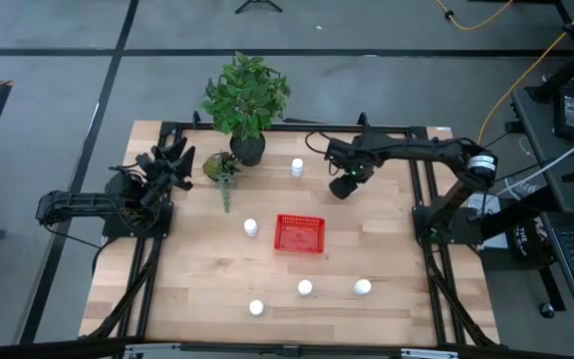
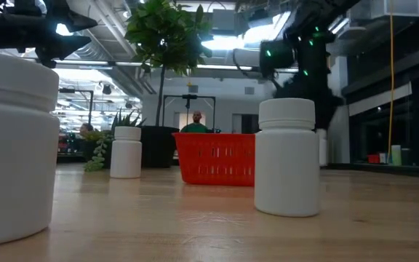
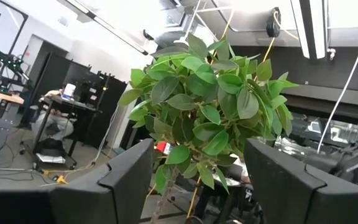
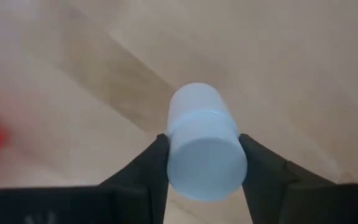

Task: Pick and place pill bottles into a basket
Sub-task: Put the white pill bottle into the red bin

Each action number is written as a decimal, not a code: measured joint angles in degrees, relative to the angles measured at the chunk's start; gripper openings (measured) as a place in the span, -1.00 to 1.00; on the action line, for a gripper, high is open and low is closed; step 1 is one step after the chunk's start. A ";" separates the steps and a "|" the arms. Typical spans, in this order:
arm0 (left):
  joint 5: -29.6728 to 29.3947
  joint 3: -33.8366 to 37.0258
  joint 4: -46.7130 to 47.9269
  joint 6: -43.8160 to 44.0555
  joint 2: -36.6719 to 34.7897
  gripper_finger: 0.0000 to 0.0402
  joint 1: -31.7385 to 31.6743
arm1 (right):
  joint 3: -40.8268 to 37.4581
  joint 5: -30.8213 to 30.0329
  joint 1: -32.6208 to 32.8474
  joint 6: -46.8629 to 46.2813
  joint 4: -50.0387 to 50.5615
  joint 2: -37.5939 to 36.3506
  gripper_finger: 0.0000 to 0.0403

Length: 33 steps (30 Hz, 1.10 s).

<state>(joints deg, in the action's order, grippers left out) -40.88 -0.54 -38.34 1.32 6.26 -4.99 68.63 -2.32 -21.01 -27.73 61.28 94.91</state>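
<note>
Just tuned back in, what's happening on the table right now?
The right gripper is shut on a pill bottle, held above the table, a little right of centre. The red basket looks empty. Five more bottles stand on the table. The left gripper waits open at the far left, by the potted plant.

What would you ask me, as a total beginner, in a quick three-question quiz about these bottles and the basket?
1. Fill in: the ___ hand grips a bottle.
2. True or false: the basket already has something in it.
3. How many bottles stand on the table?
Key: 1 right; 2 false; 3 five.
</note>
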 joint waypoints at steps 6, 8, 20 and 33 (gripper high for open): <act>0.02 0.00 0.27 -0.06 0.00 0.23 0.02 | 12.91 0.69 6.68 0.87 4.40 -0.07 -0.26; 0.01 0.00 1.22 0.02 0.00 0.22 0.02 | 17.19 0.77 9.68 0.12 5.88 -0.07 -0.26; 3.68 0.00 7.61 0.97 0.00 0.22 0.02 | 27.70 1.15 24.80 -7.98 7.95 3.17 -0.26; 3.50 0.00 9.46 -2.43 0.02 0.22 0.02 | 27.61 2.23 27.43 -4.79 7.09 15.95 -0.26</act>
<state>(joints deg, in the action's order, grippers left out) -37.39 -0.54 -28.88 -1.11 6.28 -4.97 96.25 -0.09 6.42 -32.51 68.37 110.87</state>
